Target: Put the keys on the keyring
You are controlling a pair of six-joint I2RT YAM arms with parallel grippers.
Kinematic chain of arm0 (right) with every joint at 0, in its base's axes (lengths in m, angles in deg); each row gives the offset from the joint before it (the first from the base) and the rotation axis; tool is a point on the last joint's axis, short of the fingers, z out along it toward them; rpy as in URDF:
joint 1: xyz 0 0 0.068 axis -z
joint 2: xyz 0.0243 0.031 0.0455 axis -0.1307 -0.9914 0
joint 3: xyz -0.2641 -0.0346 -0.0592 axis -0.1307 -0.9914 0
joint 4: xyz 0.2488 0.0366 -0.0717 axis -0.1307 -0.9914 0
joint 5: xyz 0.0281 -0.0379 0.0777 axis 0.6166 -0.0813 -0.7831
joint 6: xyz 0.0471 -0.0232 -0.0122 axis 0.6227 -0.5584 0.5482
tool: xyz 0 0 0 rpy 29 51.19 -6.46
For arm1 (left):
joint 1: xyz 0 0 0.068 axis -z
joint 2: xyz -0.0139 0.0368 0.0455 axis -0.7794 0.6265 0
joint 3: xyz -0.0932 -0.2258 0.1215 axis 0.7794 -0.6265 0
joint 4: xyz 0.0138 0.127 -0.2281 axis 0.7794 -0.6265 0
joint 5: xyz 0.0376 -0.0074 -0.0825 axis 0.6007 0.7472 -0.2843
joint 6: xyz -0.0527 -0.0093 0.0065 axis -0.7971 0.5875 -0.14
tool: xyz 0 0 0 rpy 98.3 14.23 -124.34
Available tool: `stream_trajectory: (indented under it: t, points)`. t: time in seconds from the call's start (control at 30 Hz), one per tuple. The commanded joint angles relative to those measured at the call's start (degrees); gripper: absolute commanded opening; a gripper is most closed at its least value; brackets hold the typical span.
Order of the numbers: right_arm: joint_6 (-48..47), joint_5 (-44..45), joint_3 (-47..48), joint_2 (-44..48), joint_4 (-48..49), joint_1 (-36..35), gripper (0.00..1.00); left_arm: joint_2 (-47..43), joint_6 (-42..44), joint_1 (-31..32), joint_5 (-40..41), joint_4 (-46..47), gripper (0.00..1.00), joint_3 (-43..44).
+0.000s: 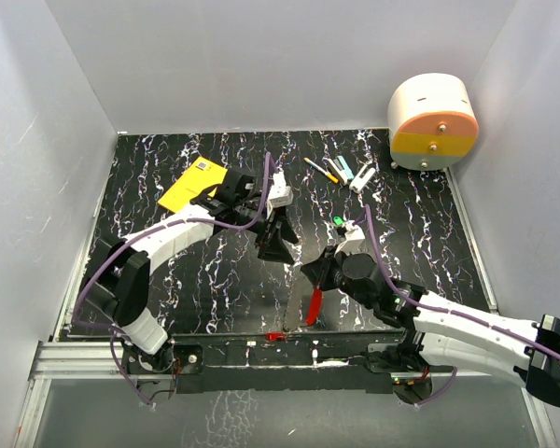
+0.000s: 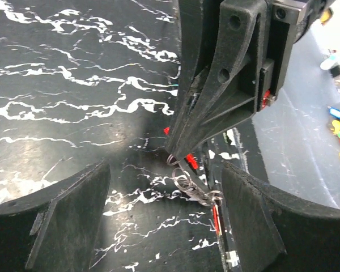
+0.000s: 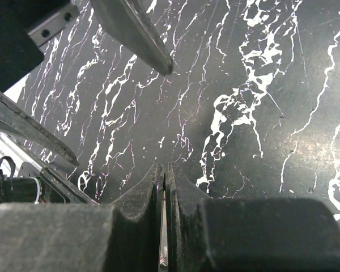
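My right gripper is shut on a slim red key that hangs from its jaws toward the table's front. In the right wrist view only a thin silvery sliver shows between the closed fingers. In the left wrist view the right gripper's tip holds a bit of red. A string of silver wire rings, the keyring, trails from it to a slim red-and-white piece. My left gripper is open and empty just left of and behind the right one. Its fingers flank the rings.
A yellow card lies at the back left and pens and markers at the back middle. A round white, orange and yellow container stands at the back right. A small green piece sits by the right wrist. A small red piece lies at the front edge.
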Motion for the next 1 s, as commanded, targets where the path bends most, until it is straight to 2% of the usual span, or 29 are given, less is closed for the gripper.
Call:
stream_trajectory:
  t: [0.0, 0.13, 0.6, 0.97]
  points:
    - [-3.7, -1.9, 2.2, 0.6, 6.3, -0.2, 0.08, 2.7, 5.3, -0.1, -9.9, -6.5, 0.77, 2.0]
    - [-4.8, -2.2, 3.0, 0.0, 8.0, -0.7, 0.08, 5.2, 8.3, 0.1, -11.7, -11.4, 0.77, 3.7]
    - [-6.2, -0.6, 5.1, -1.1, 9.2, -1.9, 0.08, 6.8, 11.2, 3.3, -12.7, -15.1, 0.77, 3.7]
    - [-5.3, -0.7, 5.4, -0.1, 8.3, -2.0, 0.08, 8.2, 14.8, 4.4, -12.6, -19.5, 0.7, 5.1]
